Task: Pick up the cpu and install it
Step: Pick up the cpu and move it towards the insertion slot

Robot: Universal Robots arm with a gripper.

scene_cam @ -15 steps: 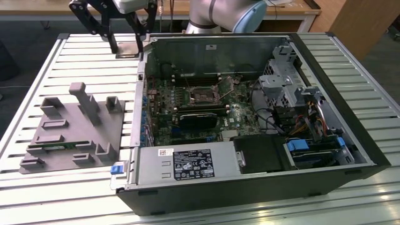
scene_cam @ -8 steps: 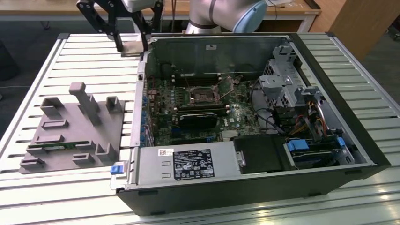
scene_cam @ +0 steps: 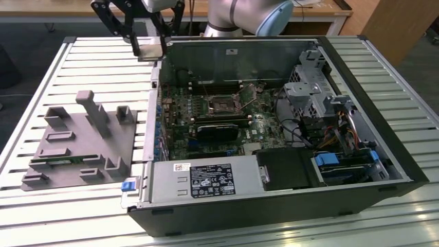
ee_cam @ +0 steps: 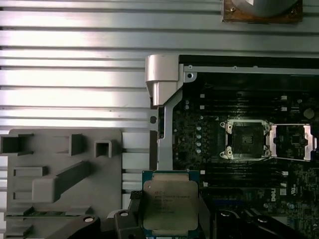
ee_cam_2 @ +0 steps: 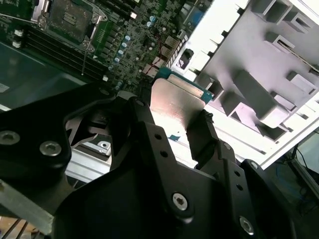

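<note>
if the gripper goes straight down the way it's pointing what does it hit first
The gripper, holding the cpu, would probably meet the case's side wall first; depth is unclear.

You have one computer case [scene_cam: 226,216]. Inside the case you can see one empty socket [ee_cam: 247,140]. Beside the case sits one grey tray [scene_cam: 86,146] with one green memory stick [scene_cam: 61,160] in it. One gripper [scene_cam: 151,49] pinches one chip [ee_cam: 171,209] near the case.
</note>
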